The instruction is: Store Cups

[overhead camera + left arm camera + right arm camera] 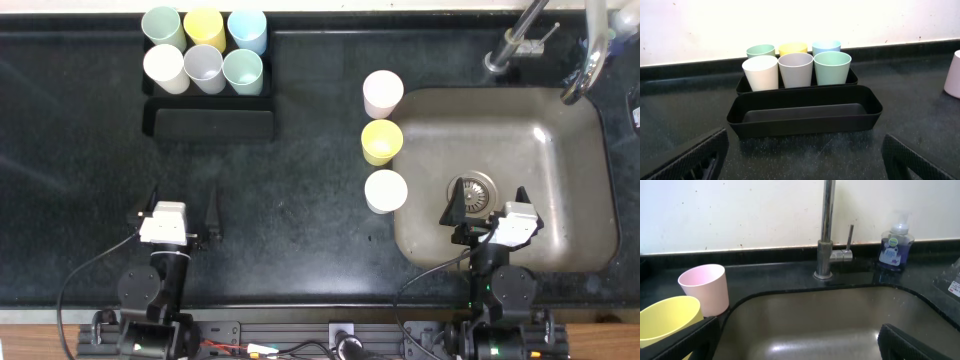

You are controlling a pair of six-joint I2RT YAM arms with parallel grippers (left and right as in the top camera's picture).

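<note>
A: Where do the arms sit?
B: Nearest, the left gripper (184,200) is above the counter (300,200), fingers spread. The right gripper (488,192) is over the sink (560,150), jaws also apart.
A: And the cups?
B: By the sink's left rim: white cup (385,191), yellow cup (381,142), then pink cup (382,93). At left, an empty tray (212,124); just behind it the far tray (854,77) holds six cups (205,67)

The right gripper (800,349) hangs with its 2 fingers spread wide over the steel sink (840,325), a pink cup (705,290) and yellow cup (667,320) side by side on the dark counter (765,275) at its rim, a faucet (826,230) and purple soap bottle (896,242) behind.
</note>
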